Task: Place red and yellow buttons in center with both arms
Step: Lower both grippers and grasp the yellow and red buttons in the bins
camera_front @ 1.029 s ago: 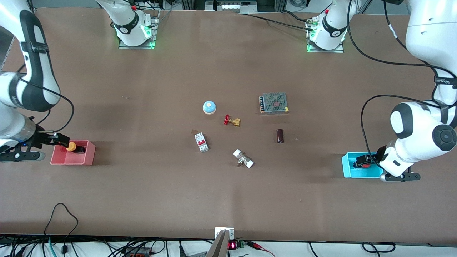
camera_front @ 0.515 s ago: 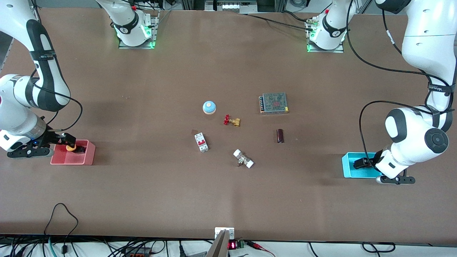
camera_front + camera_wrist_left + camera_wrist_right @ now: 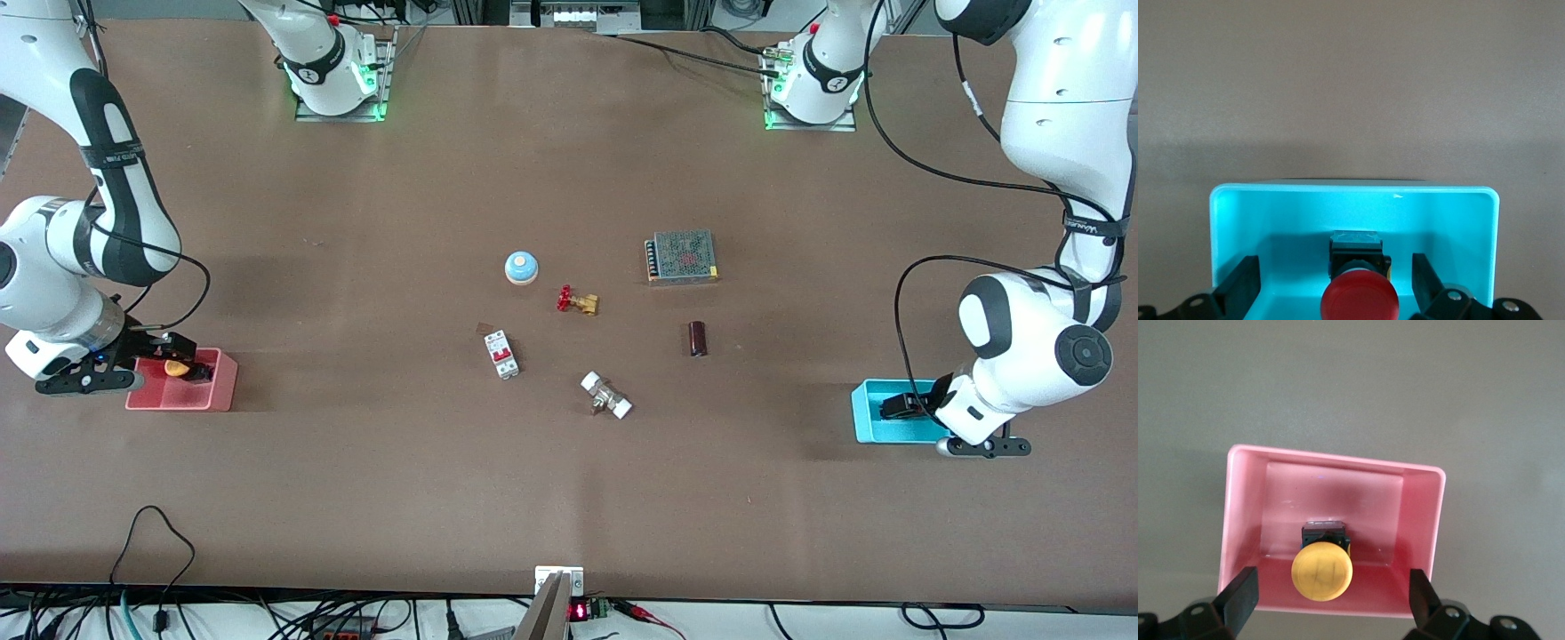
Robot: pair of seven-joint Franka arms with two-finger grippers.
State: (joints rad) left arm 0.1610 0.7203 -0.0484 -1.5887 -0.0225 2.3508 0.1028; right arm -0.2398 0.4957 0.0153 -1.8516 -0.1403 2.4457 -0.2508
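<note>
The yellow button stands in the pink bin at the right arm's end of the table. My right gripper is open over it; in the right wrist view its fingers stand wide on either side of the yellow cap, not touching it. The red button stands in the cyan bin at the left arm's end; in the front view my left gripper hides it. That gripper is open, with its fingers down inside the bin astride the button. The center is brown tabletop with several objects on it.
Around the middle lie a blue-domed bell, a brass valve with red handwheel, a white circuit breaker, a white-ended fitting, a dark cylinder and a metal power supply.
Both wrists have come in lower over their bins. The left gripper now covers the red button in the front view. Both buttons stay in their bins.
</note>
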